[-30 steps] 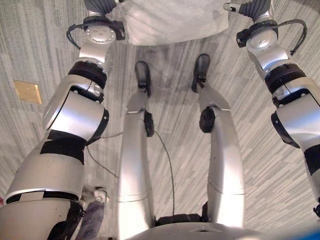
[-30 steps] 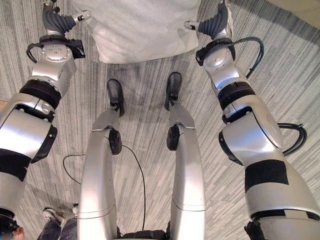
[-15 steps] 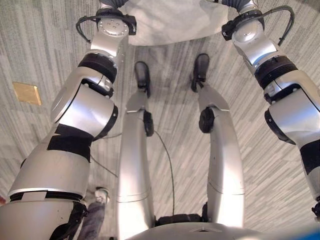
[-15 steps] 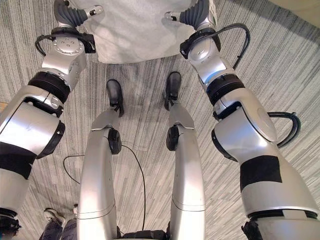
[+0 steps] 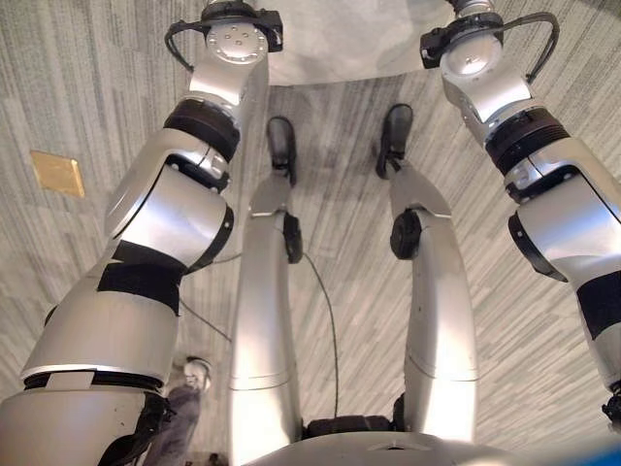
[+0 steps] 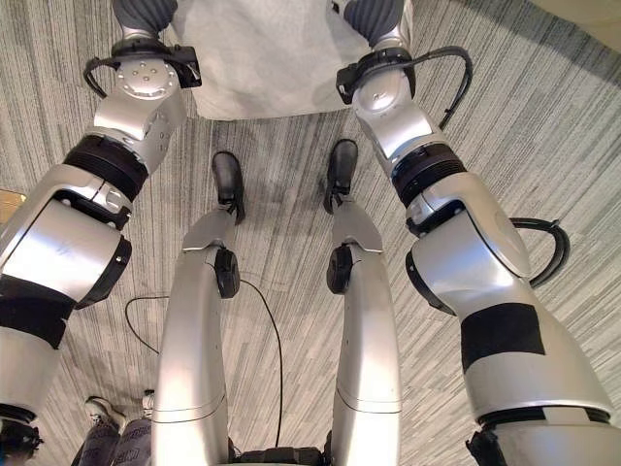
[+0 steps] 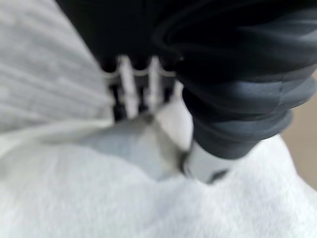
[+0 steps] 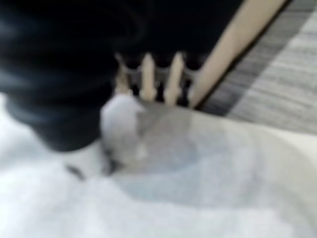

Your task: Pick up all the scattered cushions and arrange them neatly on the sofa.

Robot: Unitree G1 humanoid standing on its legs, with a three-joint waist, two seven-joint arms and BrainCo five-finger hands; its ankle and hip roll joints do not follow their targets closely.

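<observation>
Even, soft overhead light is seen in both eye views, with faint shadow cast on the striped carpet (image 6: 543,126) and straight lines bowed toward the edges. Both wrist views are heavily blurred, the white cushion (image 7: 148,208) left out of focus.

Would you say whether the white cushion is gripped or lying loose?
Gripped: left hand and right hand pinch the cushion.
</observation>
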